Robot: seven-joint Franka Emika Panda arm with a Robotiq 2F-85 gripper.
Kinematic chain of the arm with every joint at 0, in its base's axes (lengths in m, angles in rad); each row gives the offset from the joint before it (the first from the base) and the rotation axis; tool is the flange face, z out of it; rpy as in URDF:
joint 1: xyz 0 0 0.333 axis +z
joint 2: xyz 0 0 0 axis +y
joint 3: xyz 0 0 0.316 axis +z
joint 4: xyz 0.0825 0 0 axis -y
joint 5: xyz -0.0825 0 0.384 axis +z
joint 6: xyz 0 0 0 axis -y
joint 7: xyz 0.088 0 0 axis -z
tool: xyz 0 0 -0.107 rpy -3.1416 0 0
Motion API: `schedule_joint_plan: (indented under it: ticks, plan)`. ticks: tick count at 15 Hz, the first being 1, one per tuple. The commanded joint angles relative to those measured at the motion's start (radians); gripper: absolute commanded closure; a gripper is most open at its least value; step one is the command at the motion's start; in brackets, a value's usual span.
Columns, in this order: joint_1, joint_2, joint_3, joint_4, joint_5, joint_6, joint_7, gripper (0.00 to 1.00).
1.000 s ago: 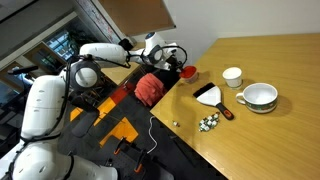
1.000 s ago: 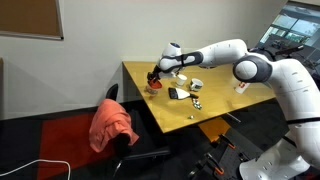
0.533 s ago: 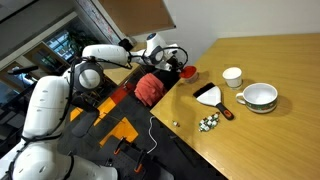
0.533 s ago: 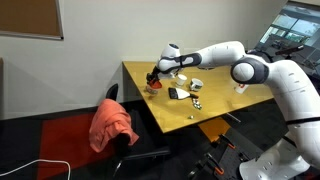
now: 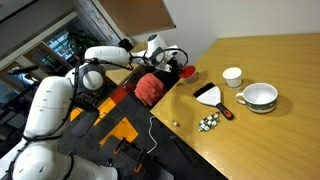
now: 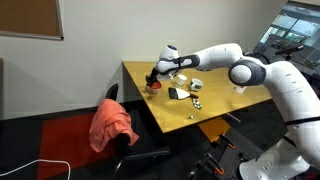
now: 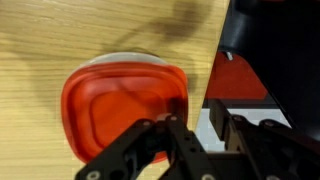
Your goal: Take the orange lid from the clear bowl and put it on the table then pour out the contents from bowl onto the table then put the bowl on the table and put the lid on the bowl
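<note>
The orange lid (image 7: 125, 105) takes up the left-centre of the wrist view and sits on the clear bowl, of which only a pale rim (image 7: 125, 57) shows. Both stand at the side of the table (image 5: 275, 55) in both exterior views, the lid (image 5: 187, 72) (image 6: 154, 86) close to the edge. My gripper (image 7: 205, 135) hangs just above the lid's right rim. One finger (image 7: 178, 135) overlaps that rim and the other stands off it, with the table's edge showing between them. In the exterior views the gripper (image 5: 176, 62) (image 6: 155, 75) is low over the lid. The contents are hidden under the lid.
On the table stand a small white cup (image 5: 232, 76), a white green-rimmed bowl (image 5: 259, 96), a black-and-white scraper (image 5: 210, 93) and a cluster of greenish-white pieces (image 5: 208, 123). A red cloth lump (image 5: 150, 87) (image 6: 112, 122) lies on a chair beside the table.
The jaws have narrowed around the lid's rim. The arm has hardly shifted, and the lid and bowl stay in place.
</note>
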Motion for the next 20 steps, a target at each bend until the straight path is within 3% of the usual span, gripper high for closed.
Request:
schedule_joint_plan:
  ticks: [1,2,3,6,20]
  plan:
    - [-0.002,0.026,0.006,0.056,0.022,-0.052,-0.012,0.77]
    - [-0.001,0.029,0.005,0.06,0.021,-0.056,-0.012,0.77]
    - [-0.001,0.03,0.005,0.063,0.02,-0.061,-0.012,0.89]
    - [-0.001,0.035,0.002,0.074,0.017,-0.074,-0.014,1.0]
    - [-0.011,-0.128,0.003,-0.052,0.028,-0.046,-0.01,0.98]
